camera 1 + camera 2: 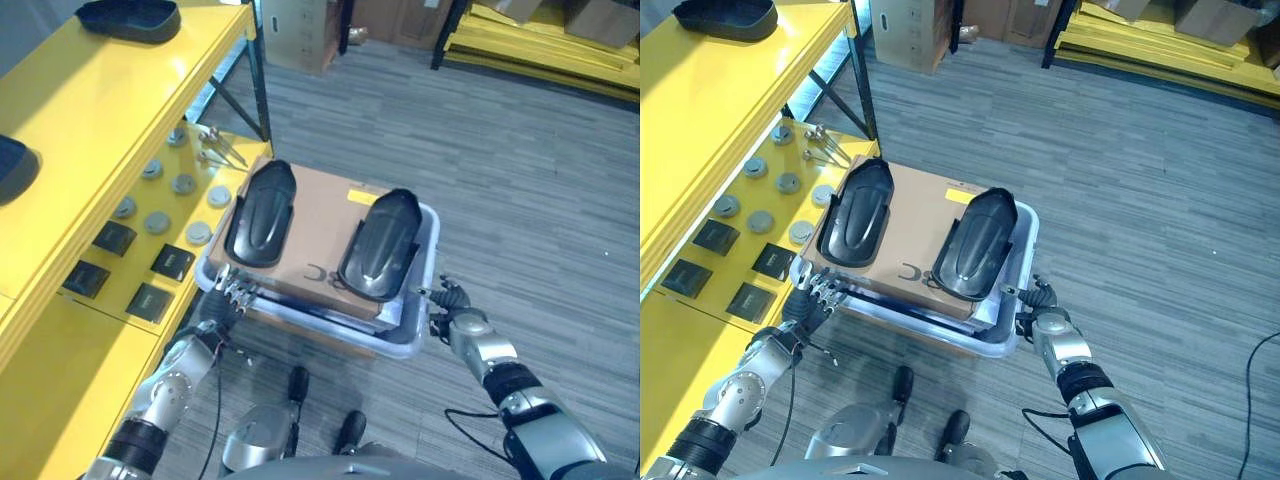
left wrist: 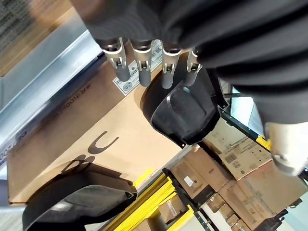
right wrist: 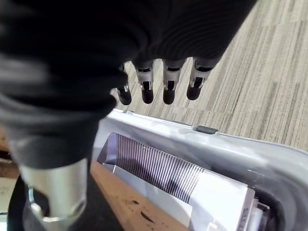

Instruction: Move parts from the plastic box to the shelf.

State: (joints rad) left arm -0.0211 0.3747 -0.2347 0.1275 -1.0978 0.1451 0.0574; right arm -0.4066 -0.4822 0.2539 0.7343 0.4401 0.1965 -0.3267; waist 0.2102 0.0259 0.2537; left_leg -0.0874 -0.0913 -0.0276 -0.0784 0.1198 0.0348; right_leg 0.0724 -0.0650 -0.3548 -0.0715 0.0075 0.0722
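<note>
yellow shelf (image 1: 110,120) already bears two black parts (image 1: 130,18) on its top level, while two black parts (image 1: 855,212) lie on cardboard over the plastic box (image 1: 1025,262) (still to move). left hand (image 1: 812,295) and right hand (image 1: 1038,298) flank the box, fingers straight, holding nothing.

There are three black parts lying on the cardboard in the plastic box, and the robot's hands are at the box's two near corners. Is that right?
Not quite. The left eye view shows two black parts on the cardboard, not three: one on the left and one on the right. The rest holds: the left hand and right hand are at the box's near corners.
</note>
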